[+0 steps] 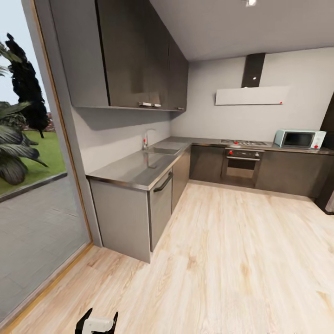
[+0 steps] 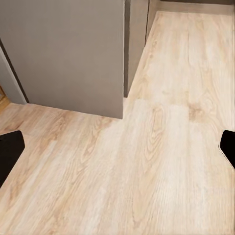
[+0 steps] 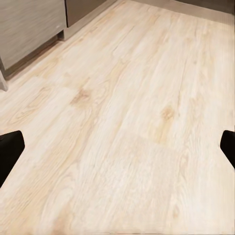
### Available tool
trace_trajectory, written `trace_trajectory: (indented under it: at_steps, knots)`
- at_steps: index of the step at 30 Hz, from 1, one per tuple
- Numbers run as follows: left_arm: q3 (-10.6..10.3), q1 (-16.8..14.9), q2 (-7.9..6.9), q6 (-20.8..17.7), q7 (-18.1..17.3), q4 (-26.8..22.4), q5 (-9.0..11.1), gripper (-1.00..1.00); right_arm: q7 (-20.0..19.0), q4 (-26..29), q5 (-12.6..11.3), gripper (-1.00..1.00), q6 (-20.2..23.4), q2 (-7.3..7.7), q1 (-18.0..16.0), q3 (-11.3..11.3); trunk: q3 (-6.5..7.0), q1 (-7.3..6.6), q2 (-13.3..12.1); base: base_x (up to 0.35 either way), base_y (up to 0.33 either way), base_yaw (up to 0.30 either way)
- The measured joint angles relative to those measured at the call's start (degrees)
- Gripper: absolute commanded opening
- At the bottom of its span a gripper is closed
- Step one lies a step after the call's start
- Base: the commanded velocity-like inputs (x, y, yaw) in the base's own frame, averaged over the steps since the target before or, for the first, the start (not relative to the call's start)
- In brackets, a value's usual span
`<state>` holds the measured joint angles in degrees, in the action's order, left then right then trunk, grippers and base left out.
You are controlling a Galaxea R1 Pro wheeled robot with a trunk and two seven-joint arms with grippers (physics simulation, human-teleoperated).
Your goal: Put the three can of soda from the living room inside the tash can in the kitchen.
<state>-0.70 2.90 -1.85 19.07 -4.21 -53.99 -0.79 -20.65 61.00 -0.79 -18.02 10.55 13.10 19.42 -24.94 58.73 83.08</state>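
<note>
I am in the kitchen, facing grey cabinets (image 1: 124, 218) and a steel countertop (image 1: 139, 169) with a sink (image 1: 162, 150) and tap (image 1: 145, 138). The soda cans and the trash can are out of view. My left gripper (image 1: 98, 319) pokes up at the bottom edge of the head view. In the left wrist view the left gripper (image 2: 119, 149) is open, its dark fingertips (image 2: 10, 152) far apart over bare wood floor beside a cabinet side (image 2: 68, 54). The right gripper (image 3: 119, 149) is open too, over the floor, with nothing between its fingers.
The counter runs along the left wall and turns along the back wall, where an oven (image 1: 241, 167) sits under a hob and a pale green microwave (image 1: 299, 138) stands. Dark upper cabinets (image 1: 134, 55) hang above. A tall glass pane (image 1: 32, 185) is at the left. Light wood floor (image 1: 232, 260) stretches ahead.
</note>
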Motion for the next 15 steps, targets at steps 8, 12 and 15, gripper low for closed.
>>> trace_trajectory:
  at_steps: [8,12,15]
  knots:
    - [0.00,0.00,0.00,0.00,0.01,0.02,-0.01,1.00,0.00,0.00,0.00,1.00,0.00,0.00,0.00,0.00,0.00,0.00,0.00,0.000,0.000,-0.253]
    - [0.00,0.00,0.00,0.00,0.00,0.03,0.00,1.00,0.00,0.00,0.00,1.00,0.00,0.00,0.00,0.00,0.00,0.00,0.00,0.000,0.000,-0.253]
    - [0.00,0.00,0.00,0.00,0.00,0.03,-0.01,1.00,0.00,0.00,0.00,1.00,0.00,0.00,0.00,0.00,0.00,0.00,0.00,0.000,0.000,-0.253]
